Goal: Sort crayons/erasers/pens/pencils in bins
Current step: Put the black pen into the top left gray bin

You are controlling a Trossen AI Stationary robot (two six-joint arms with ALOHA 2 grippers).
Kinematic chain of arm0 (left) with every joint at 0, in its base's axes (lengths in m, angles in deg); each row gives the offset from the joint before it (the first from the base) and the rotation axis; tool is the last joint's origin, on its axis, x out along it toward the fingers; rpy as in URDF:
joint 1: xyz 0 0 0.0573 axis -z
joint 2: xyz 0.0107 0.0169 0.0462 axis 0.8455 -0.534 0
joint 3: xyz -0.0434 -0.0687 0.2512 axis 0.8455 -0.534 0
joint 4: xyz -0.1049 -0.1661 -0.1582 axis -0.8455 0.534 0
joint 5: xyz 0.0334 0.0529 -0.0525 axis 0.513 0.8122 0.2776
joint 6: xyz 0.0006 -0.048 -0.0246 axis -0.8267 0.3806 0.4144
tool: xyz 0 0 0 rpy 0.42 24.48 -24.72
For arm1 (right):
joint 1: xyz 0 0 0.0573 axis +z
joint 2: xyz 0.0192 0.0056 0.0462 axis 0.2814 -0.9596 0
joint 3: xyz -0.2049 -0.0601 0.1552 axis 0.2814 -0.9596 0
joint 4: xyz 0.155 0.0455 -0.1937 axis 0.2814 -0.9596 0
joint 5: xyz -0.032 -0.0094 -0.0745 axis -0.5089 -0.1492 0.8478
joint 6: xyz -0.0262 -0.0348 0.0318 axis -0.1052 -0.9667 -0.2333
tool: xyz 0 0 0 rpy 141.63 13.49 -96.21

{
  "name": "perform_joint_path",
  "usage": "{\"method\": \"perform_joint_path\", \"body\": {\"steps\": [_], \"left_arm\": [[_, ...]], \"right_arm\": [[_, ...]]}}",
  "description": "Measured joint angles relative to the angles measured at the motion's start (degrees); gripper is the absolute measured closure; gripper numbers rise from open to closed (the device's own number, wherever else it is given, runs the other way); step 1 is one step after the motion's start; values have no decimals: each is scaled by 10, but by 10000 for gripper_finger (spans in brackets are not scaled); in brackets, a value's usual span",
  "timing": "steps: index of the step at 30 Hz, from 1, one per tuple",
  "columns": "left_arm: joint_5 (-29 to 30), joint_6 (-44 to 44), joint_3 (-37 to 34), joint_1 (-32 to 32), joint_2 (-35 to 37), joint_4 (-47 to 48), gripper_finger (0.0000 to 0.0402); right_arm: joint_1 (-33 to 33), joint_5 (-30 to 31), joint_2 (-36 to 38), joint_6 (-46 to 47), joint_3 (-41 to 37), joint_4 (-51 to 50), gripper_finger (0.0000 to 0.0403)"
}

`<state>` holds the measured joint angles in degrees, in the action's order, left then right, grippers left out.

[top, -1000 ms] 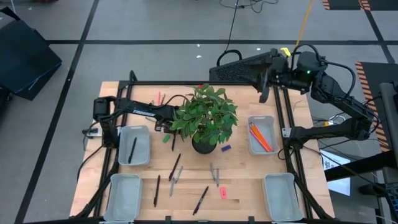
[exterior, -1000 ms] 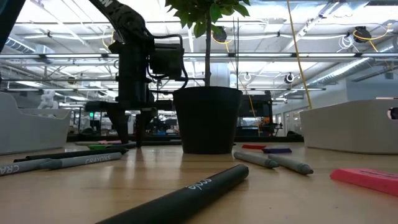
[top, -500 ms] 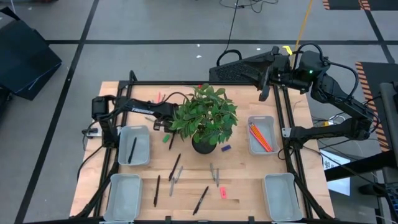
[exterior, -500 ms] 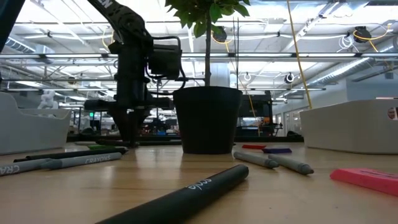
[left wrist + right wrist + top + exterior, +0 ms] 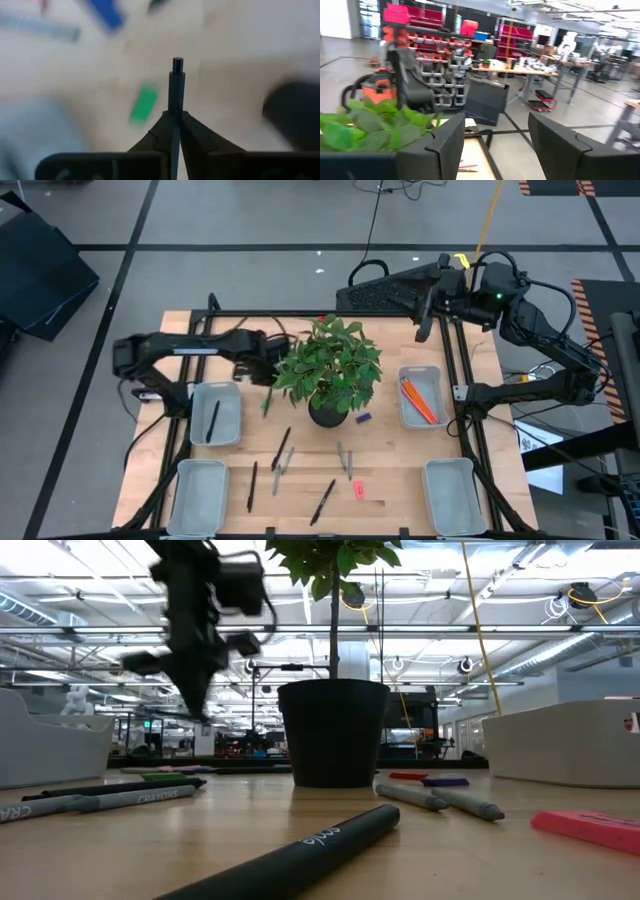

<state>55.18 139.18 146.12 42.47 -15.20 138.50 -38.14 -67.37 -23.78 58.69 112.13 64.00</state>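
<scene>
Meanwhile: left gripper (image 5: 174, 131) jaws clamp pen (image 5: 176, 85); right gripper (image 5: 495, 140) jaws apart; pencils (image 5: 417, 400) in bin (image 5: 421, 372).

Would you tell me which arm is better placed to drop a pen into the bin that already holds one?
The left. Its gripper is shut on a black pen, lifted beside the bin holding a pen. The right gripper waits open, raised beyond the table's far edge.

Setting: industrial workshop/robotics lab. Red parts-bin racks (image 5: 405, 30), benches (image 5: 520, 67) loaded with equipment, black-taped concrete floor (image 5: 250, 220), ceiling trusses with strip lights (image 5: 520, 600) beyond worktop (image 5: 390, 470).
</scene>
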Motion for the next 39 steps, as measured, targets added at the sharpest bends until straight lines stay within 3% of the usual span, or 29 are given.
{"method": "perform_joint_path", "body": {"steps": [8, 12, 19, 26, 31, 39], "left_arm": [[-40, 71, 0, 61, 169, 256, 398], [20, 123, -6, 99, 219, 327, 394], [90, 95, -43, 116, 238, 247, 385], [88, 3, -37, 138, 174, 33, 384], [73, 7, -27, 198, 99, -34, 395], [102, 82, -27, 279, -5, -142, 321]], "right_arm": [[-18, 21, 0, -3, 0, 0, 193], [-28, 22, 0, 0, 0, 0, 193], [-34, 22, 0, 29, 0, -1, 193], [-34, 22, 0, 38, 0, -47, 193], [-34, 21, 0, 35, 0, -69, 193], [-34, 19, 0, 10, 0, -83, 193]]}}
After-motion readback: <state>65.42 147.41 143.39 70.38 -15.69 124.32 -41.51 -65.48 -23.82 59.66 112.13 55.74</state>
